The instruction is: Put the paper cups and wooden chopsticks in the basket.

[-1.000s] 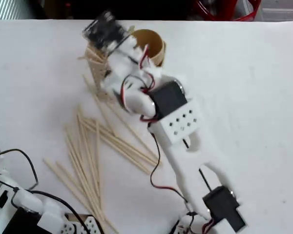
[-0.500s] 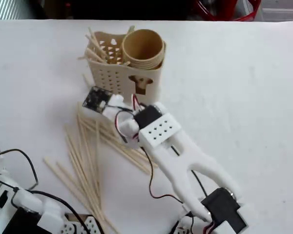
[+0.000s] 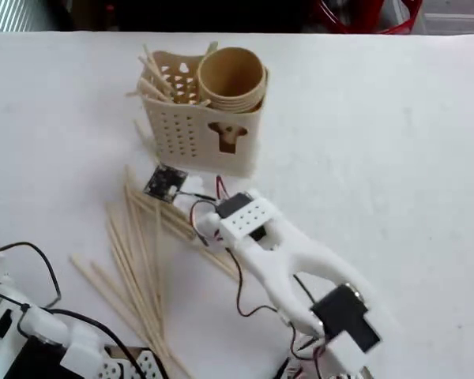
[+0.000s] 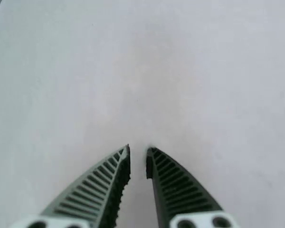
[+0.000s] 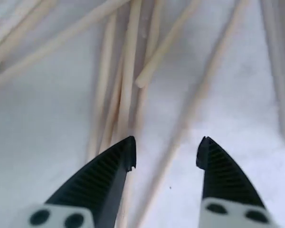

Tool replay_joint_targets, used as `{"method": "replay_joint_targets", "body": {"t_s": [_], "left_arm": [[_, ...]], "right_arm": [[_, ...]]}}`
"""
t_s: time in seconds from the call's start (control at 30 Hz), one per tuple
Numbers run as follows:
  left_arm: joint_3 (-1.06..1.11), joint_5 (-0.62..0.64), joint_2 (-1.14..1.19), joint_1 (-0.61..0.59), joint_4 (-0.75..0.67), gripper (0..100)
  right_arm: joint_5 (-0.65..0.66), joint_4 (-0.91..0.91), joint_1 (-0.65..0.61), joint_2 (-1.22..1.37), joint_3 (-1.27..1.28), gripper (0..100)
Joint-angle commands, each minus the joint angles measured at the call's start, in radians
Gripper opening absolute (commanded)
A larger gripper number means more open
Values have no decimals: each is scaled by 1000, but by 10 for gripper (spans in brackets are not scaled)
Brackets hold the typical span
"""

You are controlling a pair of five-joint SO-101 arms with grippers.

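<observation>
A cream, perforated basket (image 3: 201, 138) stands upright. Nested brown paper cups (image 3: 231, 75) sit upright in one end of it, their rim above its wall. A bundle of wooden chopsticks (image 3: 154, 83) leans tilted in the basket's other end. Pale loose chopsticks (image 3: 138, 253) lie flat and crisscrossed just in front of the basket, fanning away from it.

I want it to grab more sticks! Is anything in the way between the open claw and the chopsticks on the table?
Nothing visible is in the way. The right gripper hangs open right over the loose chopsticks, with no other thing between them.
</observation>
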Motion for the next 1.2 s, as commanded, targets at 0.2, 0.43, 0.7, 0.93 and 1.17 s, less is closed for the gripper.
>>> {"method": "replay_joint_targets", "body": {"t_s": [0.2, 0.43, 0.7, 0.93, 1.17], "left_arm": [[0, -3, -16, -8, -25, 80], [-6, -5, -22, -1, -25, 80], [-123, -3, -22, 31, 169, 80], [-336, -3, -22, 31, 491, 82], [-359, -3, -18, -38, 453, 83]], "right_arm": [[8, -8, 94, 97, -112, 142], [6, 45, 90, 93, -115, 18], [-94, 91, 96, -117, -40, 17], [-130, 90, 116, -251, 43, 23], [-26, 88, 85, -137, -25, 219]]}}
